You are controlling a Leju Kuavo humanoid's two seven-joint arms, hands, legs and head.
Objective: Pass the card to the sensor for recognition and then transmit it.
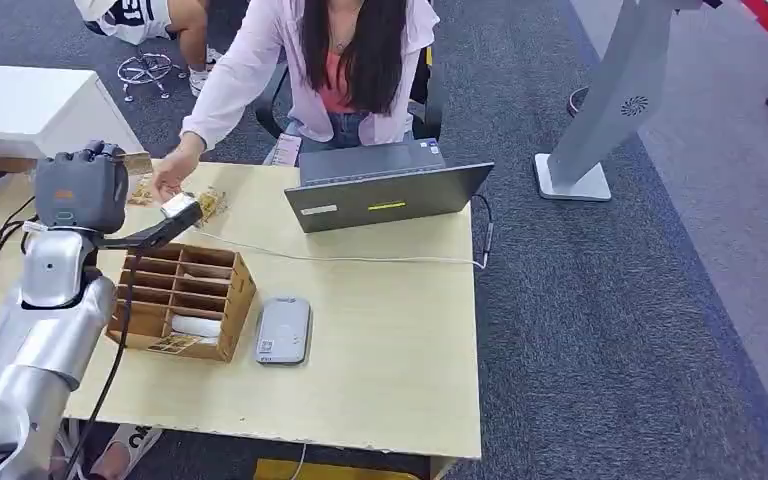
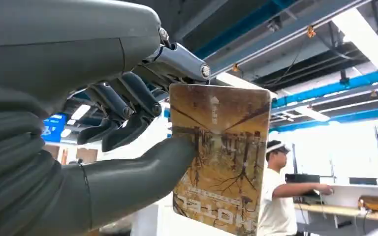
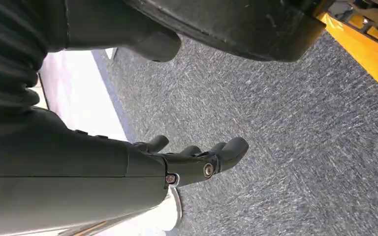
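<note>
My left hand (image 1: 82, 190) is raised over the far left of the wooden table (image 1: 380, 340). It pinches a yellow-brown patterned card (image 2: 221, 157) between thumb and fingers, and the card's edge (image 1: 141, 180) shows just beyond the hand. A seated person's hand (image 1: 172, 178) reaches right up to the card; whether it touches the card I cannot tell. The grey sensor pad (image 1: 283, 330) lies flat on the table, nearer than my left hand and to its right. My right hand (image 3: 197, 160) hangs over grey carpet, fingers loosely apart, holding nothing.
A wooden compartment box (image 1: 185, 300) sits just left of the sensor. A grey laptop (image 1: 385, 190) stands at the table's far side, with a white cable (image 1: 360, 258) running across. Another patterned card (image 1: 210, 206) lies by the person's hand. A grey stand (image 1: 600, 110) is on the right.
</note>
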